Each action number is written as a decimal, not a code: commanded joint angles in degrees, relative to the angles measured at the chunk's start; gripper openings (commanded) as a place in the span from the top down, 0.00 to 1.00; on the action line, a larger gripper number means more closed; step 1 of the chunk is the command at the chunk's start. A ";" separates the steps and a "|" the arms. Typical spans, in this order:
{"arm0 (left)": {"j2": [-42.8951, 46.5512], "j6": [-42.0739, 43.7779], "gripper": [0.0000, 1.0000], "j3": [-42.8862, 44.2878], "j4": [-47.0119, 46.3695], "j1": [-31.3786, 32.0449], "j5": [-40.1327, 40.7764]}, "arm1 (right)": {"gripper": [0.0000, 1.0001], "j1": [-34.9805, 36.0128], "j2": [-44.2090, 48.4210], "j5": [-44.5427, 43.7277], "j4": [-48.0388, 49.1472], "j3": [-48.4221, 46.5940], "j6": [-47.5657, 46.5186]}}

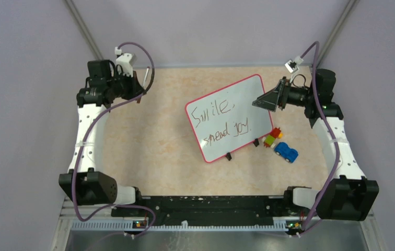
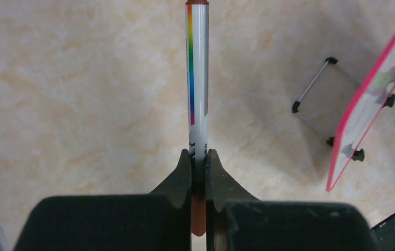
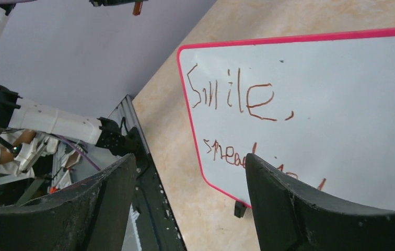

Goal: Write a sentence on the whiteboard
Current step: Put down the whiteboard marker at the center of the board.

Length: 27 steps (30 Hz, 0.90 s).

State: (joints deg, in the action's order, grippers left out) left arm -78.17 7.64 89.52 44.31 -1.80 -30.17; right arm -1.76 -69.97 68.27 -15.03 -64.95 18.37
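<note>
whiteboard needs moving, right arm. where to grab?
Pinch the right-hand rim of the whiteboard, away from its feet, coming from the right with the open right gripper. Thin panel, propped tilted, so that rim looks raised and clear of the sentence.

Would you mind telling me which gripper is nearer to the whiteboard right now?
The right. The right gripper hovers open by the whiteboard's right edge, while the left gripper sits well off to the board's left, shut on a marker.

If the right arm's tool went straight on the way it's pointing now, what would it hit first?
Most likely the left arm or the side wall beyond it, across the table from the right tool; depth is unclear.
</note>
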 commanded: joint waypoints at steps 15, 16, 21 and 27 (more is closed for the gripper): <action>-13.03 11.01 0.96 -28.42 -4.00 -4.72 4.22 | 0.26 -5.54 5.94 -12.84 -16.37 1.99 -21.47; -13.63 11.09 0.95 -29.08 -4.46 -4.70 4.10 | 0.26 -5.54 6.08 -13.14 -16.43 2.20 -21.60; -16.11 11.42 0.93 -31.34 -6.77 -4.44 4.94 | 0.26 -5.54 6.59 -13.43 -15.47 3.42 -21.06; -17.97 11.67 0.88 -32.56 -7.73 -3.85 6.05 | 0.26 -5.54 6.57 -13.10 -15.11 3.73 -20.67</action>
State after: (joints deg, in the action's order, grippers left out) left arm -95.35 18.17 57.43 39.00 -6.11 -24.58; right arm -6.68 -64.84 55.07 -31.42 -61.14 -1.52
